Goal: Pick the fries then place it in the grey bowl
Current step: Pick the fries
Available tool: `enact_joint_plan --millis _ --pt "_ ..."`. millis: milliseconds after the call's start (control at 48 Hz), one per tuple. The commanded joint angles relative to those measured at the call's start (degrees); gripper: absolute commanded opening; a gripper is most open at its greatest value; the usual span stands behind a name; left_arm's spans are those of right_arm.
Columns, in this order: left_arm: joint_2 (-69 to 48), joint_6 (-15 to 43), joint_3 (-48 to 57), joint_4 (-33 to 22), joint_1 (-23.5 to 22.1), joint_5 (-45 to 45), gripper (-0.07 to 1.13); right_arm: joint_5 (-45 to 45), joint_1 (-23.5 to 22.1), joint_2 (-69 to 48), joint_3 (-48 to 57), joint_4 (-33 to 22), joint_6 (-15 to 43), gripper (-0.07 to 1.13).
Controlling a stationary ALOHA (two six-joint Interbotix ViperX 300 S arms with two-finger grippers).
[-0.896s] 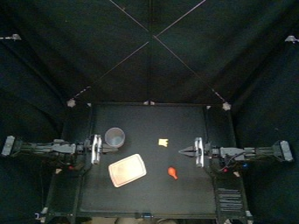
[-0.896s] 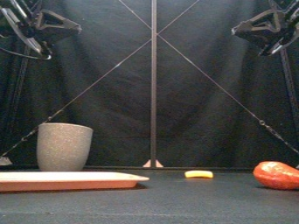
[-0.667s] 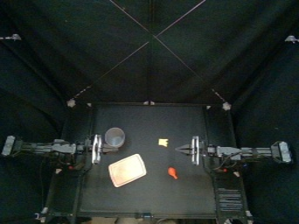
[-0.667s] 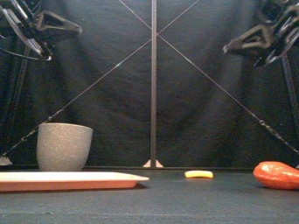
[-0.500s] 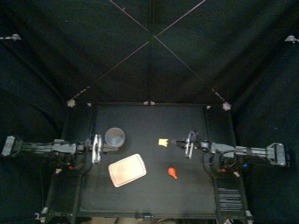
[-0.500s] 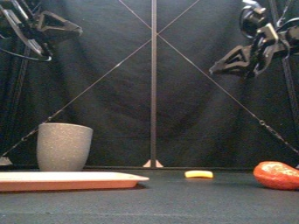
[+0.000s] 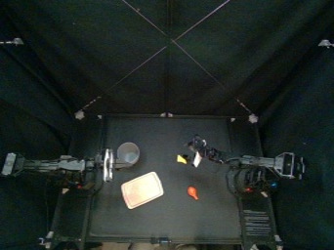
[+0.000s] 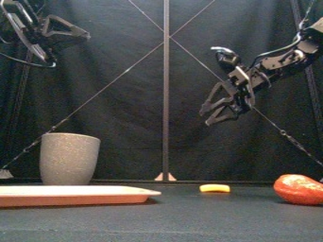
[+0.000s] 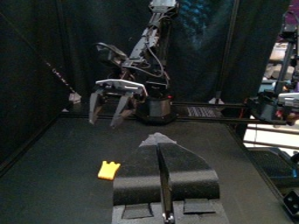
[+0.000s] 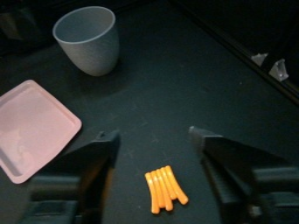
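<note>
The fries (image 10: 166, 190) lie flat on the black table (image 7: 163, 220), near the middle and a bit to the right. The right gripper (image 8: 217, 112) hangs high in the air above them. Its two jaws are wide apart and there is nothing between them. The fries are almost straight under the gap, so I think the next move is mostly a drop down, with a small nudge to line up. Seen from the right wrist, the little yellow sticks run along the gap between the jaws. That means the jaws can pinch the bunch across its thin side, and I do not think the wrist needs much turning. The left gripper (image 9: 158, 144) rests at the left side of the table with its jaws pressed together, holding nothing. It is much farther from the fries, so the right arm is the one to grab them. The grey cup (image 7: 128, 150) stands upright to the left of the fries, well apart from them. The pink tray (image 7: 141, 189) lies in front of the cup. A red toy (image 7: 192, 192) lies in front of the fries, not touching them.
</note>
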Motion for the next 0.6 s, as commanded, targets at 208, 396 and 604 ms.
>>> enact_joint_plan --millis 208,396,604 --pt "0.26 0.09 -0.7 0.26 0.53 -0.44 -0.02 6.24 -1.32 8.53 -6.77 -1.85 -0.26 1.06" --pt "0.35 0.09 0.09 0.09 1.14 -0.44 -0.02 26.19 -2.02 12.74 -13.45 -2.99 -0.97 1.06" --pt "0.26 0.09 0.35 0.18 1.41 -0.44 -0.02 41.22 -2.46 17.75 -19.16 -10.11 -2.37 1.06"
